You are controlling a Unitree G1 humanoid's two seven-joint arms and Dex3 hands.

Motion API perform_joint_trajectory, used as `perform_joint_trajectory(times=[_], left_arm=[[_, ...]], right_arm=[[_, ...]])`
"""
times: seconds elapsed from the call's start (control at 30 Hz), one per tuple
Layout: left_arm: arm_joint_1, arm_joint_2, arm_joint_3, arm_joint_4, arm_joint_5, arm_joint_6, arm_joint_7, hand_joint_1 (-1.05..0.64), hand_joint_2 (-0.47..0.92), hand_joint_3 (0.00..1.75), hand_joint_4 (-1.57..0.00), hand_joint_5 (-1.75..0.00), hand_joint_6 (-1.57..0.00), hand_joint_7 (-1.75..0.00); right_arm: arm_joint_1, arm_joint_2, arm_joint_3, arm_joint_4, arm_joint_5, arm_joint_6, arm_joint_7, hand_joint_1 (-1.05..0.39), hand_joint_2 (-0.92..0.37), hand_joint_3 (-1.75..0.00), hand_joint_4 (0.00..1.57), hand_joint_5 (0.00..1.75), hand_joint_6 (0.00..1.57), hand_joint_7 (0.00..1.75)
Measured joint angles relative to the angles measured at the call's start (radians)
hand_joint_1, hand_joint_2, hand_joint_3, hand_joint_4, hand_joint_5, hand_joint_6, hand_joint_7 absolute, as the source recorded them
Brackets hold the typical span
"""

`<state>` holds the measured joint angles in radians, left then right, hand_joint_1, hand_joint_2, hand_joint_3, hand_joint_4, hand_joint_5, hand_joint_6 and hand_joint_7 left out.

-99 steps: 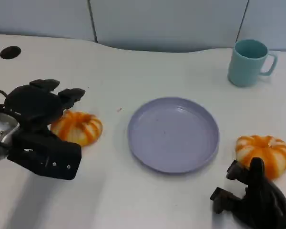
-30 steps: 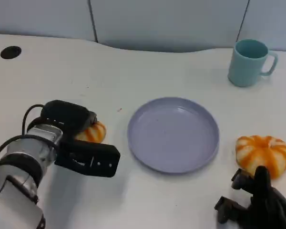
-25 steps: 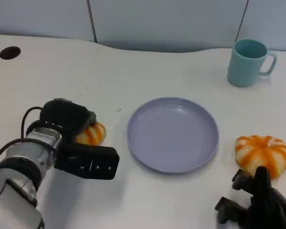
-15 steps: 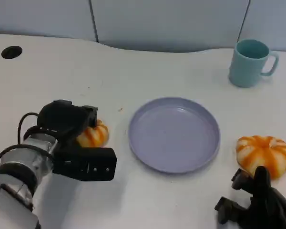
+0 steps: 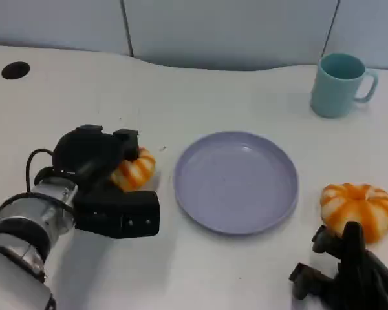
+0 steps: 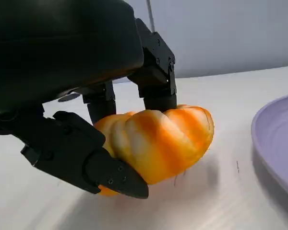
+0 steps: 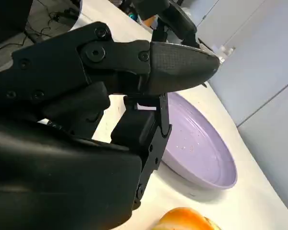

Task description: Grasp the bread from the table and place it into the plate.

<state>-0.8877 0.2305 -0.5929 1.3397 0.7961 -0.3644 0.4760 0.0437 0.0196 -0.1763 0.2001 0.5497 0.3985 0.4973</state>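
My left hand (image 5: 94, 158) grips an orange-and-white striped bread (image 5: 137, 169) left of the lavender plate (image 5: 236, 182). In the left wrist view the fingers (image 6: 156, 72) press on the bread (image 6: 158, 141) from above and the thumb from below, with a shadow on the table under it. The plate's rim (image 6: 278, 143) lies a short way beyond. A second striped bread (image 5: 357, 210) sits right of the plate. My right hand (image 5: 346, 278) rests near the table's front edge just in front of that bread, its fingers (image 7: 134, 62) closed and holding nothing.
A teal mug (image 5: 339, 84) stands at the back right. Two dark round holes (image 5: 15, 70) sit at the table's far left and far right edges. The right wrist view shows the plate (image 7: 201, 143) and the second bread (image 7: 185, 220) beside my hand.
My left hand has come down over the left bread and closed on it. Hand and bread have since shifted a little right, toward the plate. The right hand has barely moved.
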Motion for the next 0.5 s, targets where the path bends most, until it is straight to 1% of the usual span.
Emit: perform_joint_trajectory(times=[0.1,0.17,0.23,0.3,0.33,0.43,0.5], left_arm=[[-0.020,-0.001,0.001,-0.010,0.000,-0.032,0.040,-0.17,0.80,0.56,-0.84,-1.75,-0.64,-1.75],[-0.028,-0.005,0.001,-0.016,0.000,-0.059,0.080,-0.16,0.77,0.63,-0.83,-1.75,-0.64,-1.75],[-0.033,-0.012,0.001,-0.022,0.000,-0.076,0.112,-0.15,0.70,0.78,-0.84,-1.75,-0.66,-1.75],[-0.036,-0.021,0.000,-0.027,0.001,-0.091,0.142,-0.15,0.68,0.83,-0.84,-1.75,-0.67,-1.75],[-0.037,-0.024,0.000,-0.030,0.002,-0.099,0.156,-0.16,0.66,0.90,-0.87,-1.75,-0.67,-1.75],[-0.045,-0.030,-0.007,-0.041,0.008,-0.138,0.207,-0.18,0.64,0.96,-0.88,-1.75,-0.67,-1.75],[-0.055,-0.036,-0.016,-0.050,0.014,-0.168,0.226,-0.20,0.63,0.96,-0.88,-1.75,-0.67,-1.75]], right_arm=[[-0.005,0.000,0.000,0.007,-0.004,-0.007,0.003,-0.53,-0.92,-0.52,1.19,1.24,1.03,1.22],[-0.006,0.000,0.001,0.008,-0.007,-0.007,0.004,-0.53,-0.92,-0.52,1.19,1.24,1.04,1.22],[-0.006,0.000,0.000,0.008,-0.006,-0.007,0.004,-0.53,-0.92,-0.53,1.20,1.24,1.04,1.23],[-0.006,0.000,0.001,0.008,-0.007,-0.007,0.005,-0.53,-0.92,-0.53,1.20,1.24,1.05,1.23],[-0.006,0.000,0.001,0.008,-0.007,-0.007,0.005,-0.54,-0.92,-0.53,1.21,1.24,1.05,1.24],[-0.006,-0.001,0.002,0.007,-0.008,-0.007,0.006,-0.54,-0.92,-0.52,1.21,1.23,1.05,1.24],[-0.006,-0.001,0.003,0.006,-0.008,-0.007,0.005,-0.54,-0.92,-0.52,1.22,1.23,1.04,1.24]])
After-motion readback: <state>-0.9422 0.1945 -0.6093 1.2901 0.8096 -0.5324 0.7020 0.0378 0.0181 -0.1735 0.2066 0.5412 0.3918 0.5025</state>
